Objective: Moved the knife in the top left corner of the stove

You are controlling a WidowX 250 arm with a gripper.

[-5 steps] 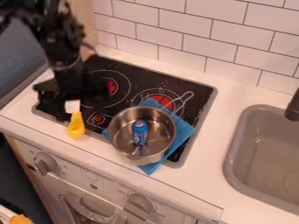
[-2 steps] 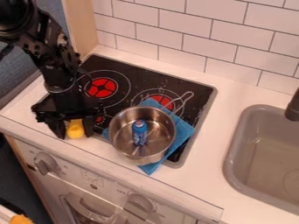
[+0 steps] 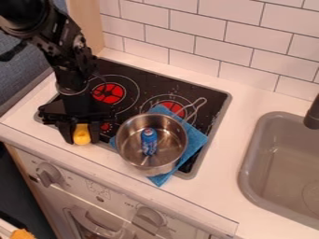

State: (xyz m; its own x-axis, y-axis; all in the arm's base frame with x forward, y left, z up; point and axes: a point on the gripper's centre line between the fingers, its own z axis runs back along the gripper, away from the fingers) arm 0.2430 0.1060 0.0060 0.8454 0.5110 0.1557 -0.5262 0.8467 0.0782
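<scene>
The black two-finger gripper [image 3: 81,138] is closing on the knife with the rounded yellow handle [image 3: 81,134]. Best to grip the handle firmly, lift straight up, clear of the shiny round metal pot [image 3: 128,156] beside the gripper, then lower it gently at the top left of the black flat stove [image 3: 152,84] behind the gripper.

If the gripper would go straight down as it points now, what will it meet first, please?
Probably the white counter right below the fingertips, though the height between them is unclear.
</scene>
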